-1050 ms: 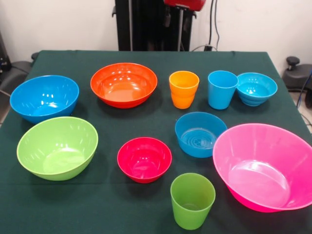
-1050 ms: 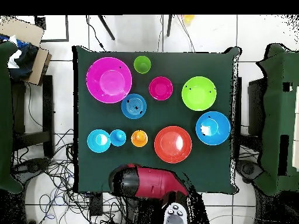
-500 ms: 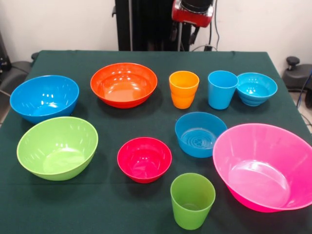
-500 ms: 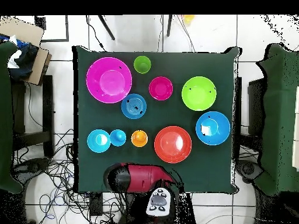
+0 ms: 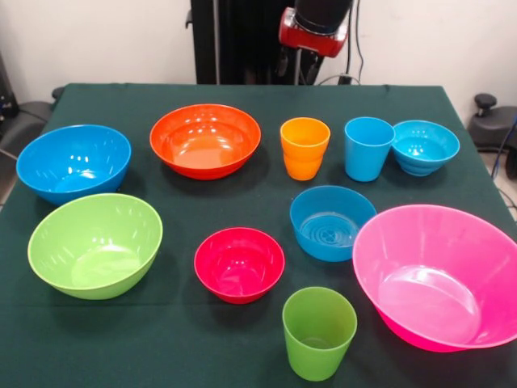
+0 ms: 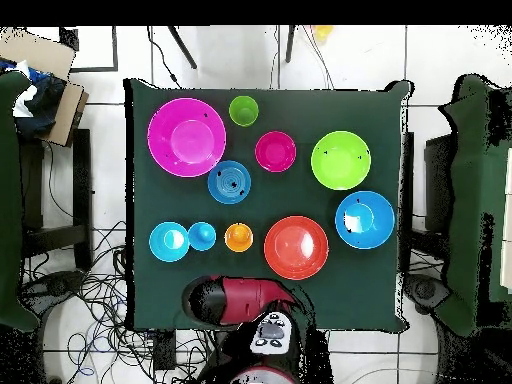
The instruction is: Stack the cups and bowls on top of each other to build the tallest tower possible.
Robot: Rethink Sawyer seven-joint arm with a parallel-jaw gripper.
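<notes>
- Front view: the arm's red and black end (image 5: 313,28) hangs at the top edge, past the far side of the green table (image 5: 242,194), roughly above and behind the orange cup (image 5: 304,148).
- The gripper (image 5: 292,63) shows only as dark parts under the red housing; whether its fingers are spread or pressed together cannot be told, and it holds nothing that can be seen.
- All ten pieces stand apart on the cloth, mouths up, none stacked.
- Far row, left to right in this view: the wide orange bowl (image 5: 205,140), the orange cup, the light blue cup (image 5: 367,148), and the small turquoise bowl (image 5: 425,146), which sits just beside the light blue cup, touching or nearly so.
- At the left edge sits the large blue bowl (image 5: 73,162), with the lime green bowl (image 5: 95,244) nearer the camera, just in front of it.
- In the middle are the small red bowl (image 5: 239,263) and the medium blue bowl (image 5: 332,222), near each other.
- The large pink bowl (image 5: 440,275) fills the near right, its rim just beside the medium blue bowl.
- The green cup (image 5: 319,332) stands at the near edge, between the red bowl and the pink bowl.
- Overhead view: the arm's red body (image 6: 245,300) lies over the table's bottom edge, below the orange cup (image 6: 238,237) and the wide orange bowl (image 6: 296,247), well apart from the pink bowl (image 6: 186,137).
</notes>
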